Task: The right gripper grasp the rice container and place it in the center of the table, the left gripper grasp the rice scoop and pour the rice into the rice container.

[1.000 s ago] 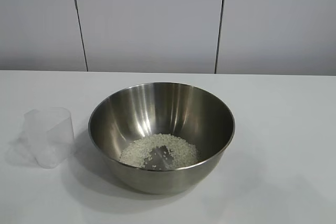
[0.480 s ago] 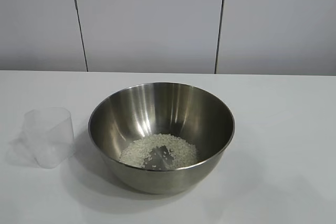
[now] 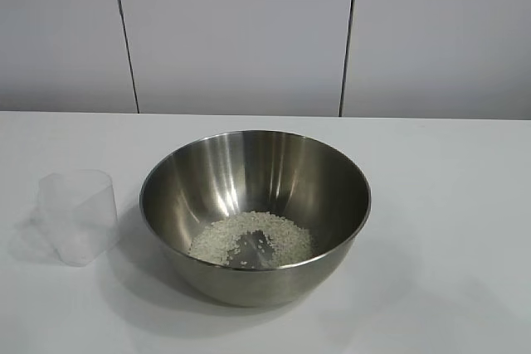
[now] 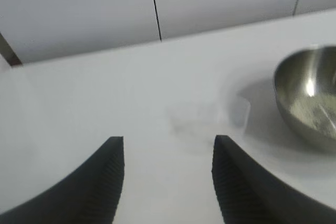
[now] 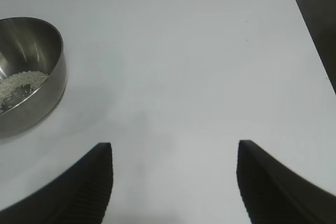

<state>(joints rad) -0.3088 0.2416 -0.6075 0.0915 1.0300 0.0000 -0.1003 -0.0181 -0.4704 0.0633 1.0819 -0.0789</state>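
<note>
The steel rice container (image 3: 255, 213) stands mid-table with a pale patch of rice (image 3: 251, 240) at its bottom. Left of it, the clear plastic rice scoop (image 3: 76, 215) stands on the table (image 3: 448, 205), apart from the bowl, and looks empty. Neither arm shows in the exterior view. My left gripper (image 4: 168, 142) hovers open with only tabletop between its fingers; the scoop (image 4: 210, 121) shows faintly beyond it and the rice container (image 4: 307, 95) farther off. My right gripper (image 5: 174, 148) is open too, empty, over bare table, with the rice container (image 5: 29, 72) and its rice (image 5: 18, 85) off to one side.
A panelled grey wall (image 3: 249, 31) rises behind the table. The table's rounded corner and side edge (image 5: 302, 14) show in the right wrist view.
Nothing moves in the exterior view; the bowl, the rice and the scoop stay where they were.
</note>
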